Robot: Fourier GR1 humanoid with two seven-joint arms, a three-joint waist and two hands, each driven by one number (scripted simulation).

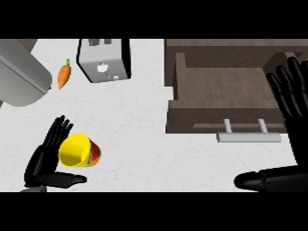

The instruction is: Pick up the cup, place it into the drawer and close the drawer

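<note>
Right hand (301, 118) fingers spread beside pulled-out drawer (203, 120), left hand (48, 155) fingers straight against yellow cup (77, 150), toaster (105, 61) and carrot (63, 76) beyond

Left hand (44, 159): shown at the view's lower left, turned edge-on, with the palm faced toward the right.
Left fingers (58, 131): held straight and close together, pointed up and slightly to the right.
Left thumb (64, 179): stretched out to the right, kept apart from the fingers.
Left forearm (32, 190): seen only as a grey sliver at the lower edge.
Right hand (304, 149): shown along the view's right edge, partly cut off by it, and drawn larger than the left.
Right fingers (296, 85): held straight and slightly fanned, pointed up.
Right thumb (266, 180): stretched out to the left, well apart from the fingers.
</note>
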